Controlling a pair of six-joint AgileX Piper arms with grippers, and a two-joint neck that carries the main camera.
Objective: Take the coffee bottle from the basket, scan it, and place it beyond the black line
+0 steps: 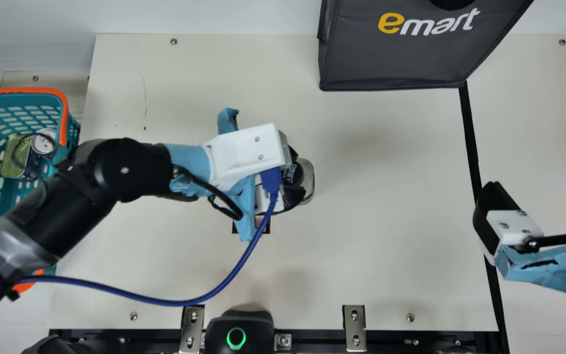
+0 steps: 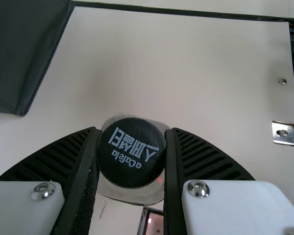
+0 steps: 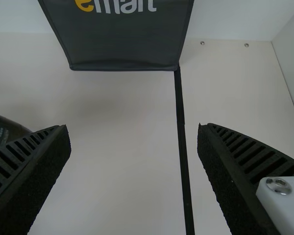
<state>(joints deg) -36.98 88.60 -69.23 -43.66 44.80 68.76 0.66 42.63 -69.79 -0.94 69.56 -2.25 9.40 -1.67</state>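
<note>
Left gripper pinches the coffee bottle by its cap, short of the black line; right gripper gapes near that line. Stiff cap looks safest; smooth body could slip.

Can pass over cream table between left claw and right claw; must skirt dark shopping bag ahead-left of right claw and blue cable behind left claw.

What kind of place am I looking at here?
It looks like a mock shop checkout, perhaps in a lab: there's a plastic shopping basket with goods inside, a dark shopping bag, and a black line across the table.
</note>
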